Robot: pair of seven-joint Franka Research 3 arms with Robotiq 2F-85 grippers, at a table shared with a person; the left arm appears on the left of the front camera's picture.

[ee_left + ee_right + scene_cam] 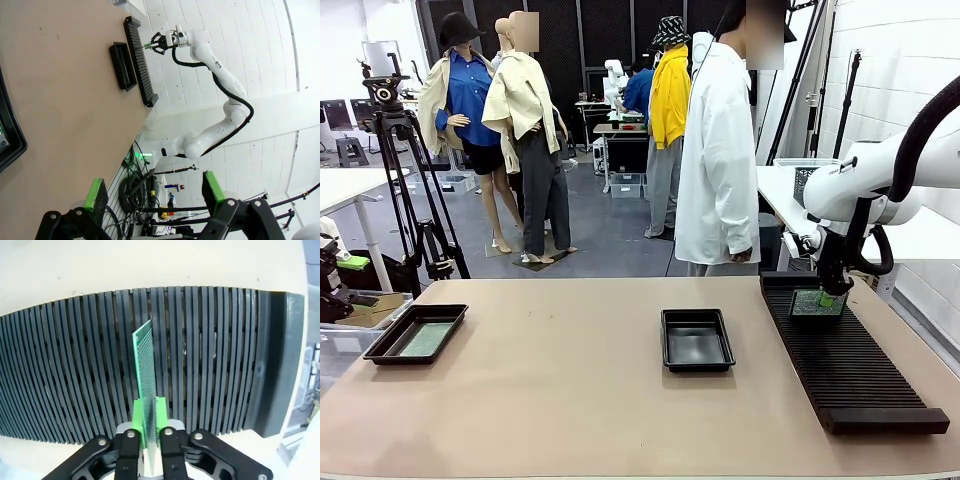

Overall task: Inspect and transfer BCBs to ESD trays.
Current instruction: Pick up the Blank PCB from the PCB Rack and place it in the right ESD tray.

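Currently the right gripper [149,422] is clenching its green pads on one edge of a BCB [145,365], which is standing upright, edge-on, over the slots of the long black ribbed rack [75,365]. The rack is lying along the right side of the table [550,400], between the middle ESD tray [697,339] and the table's right edge. The left ESD tray [417,333] is sitting well apart near the left edge, with a second BCB [425,338] lying flat on its floor. The left gripper [155,192] is hanging released, its pads wide apart and holding nothing.

A person in a white coat [718,150] is standing at the far side, just left of the rack's far end. A camera tripod [400,160] is standing beyond the table's left corner. A mesh basket [805,180] is resting on a white table behind the right arm [880,180], which is covering part of it.

From the front, the wrist and a black hose [920,130] are crowding the gripper, and the fingers are covering the held board's top. Whether its far edge is sitting in a slot or just clear of the ribs is hard to make out. In the left wrist view the nearer tray is being cut off by the picture's left edge.
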